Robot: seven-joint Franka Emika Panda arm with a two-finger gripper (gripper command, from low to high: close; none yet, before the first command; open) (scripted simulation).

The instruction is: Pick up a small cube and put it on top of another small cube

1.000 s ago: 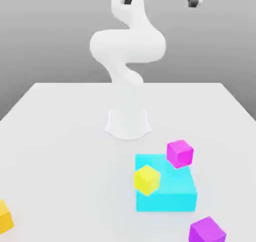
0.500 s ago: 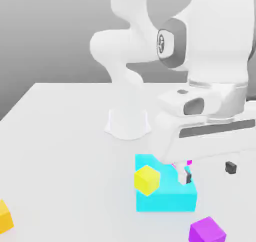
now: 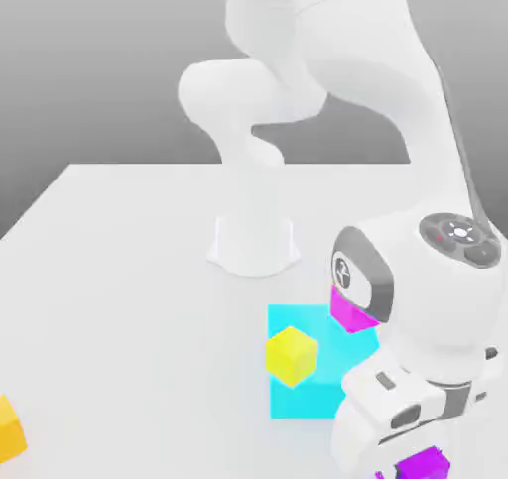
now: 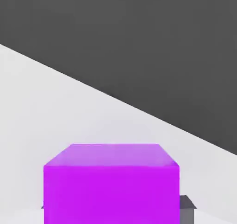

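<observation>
Hand (image 4: 115,208) grips violet cube (image 4: 111,195) at exterior view's lower right; magenta cube (image 3: 349,310) shows farther back, partly behind arm (image 3: 442,303).

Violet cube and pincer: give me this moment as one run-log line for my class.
pincer: shut on violet cube | magenta cube: partly hidden by arm, exterior view | stacking: not yet done

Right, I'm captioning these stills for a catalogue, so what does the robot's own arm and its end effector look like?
The arm is glossy white with rounded, tube-like links. Near the wrist are a dark grey disc with small round buttons and a dark side cap bearing a pale emblem. A thin dark stripe runs along the forearm. The end effector has a white housing with dark inset patches.
</observation>
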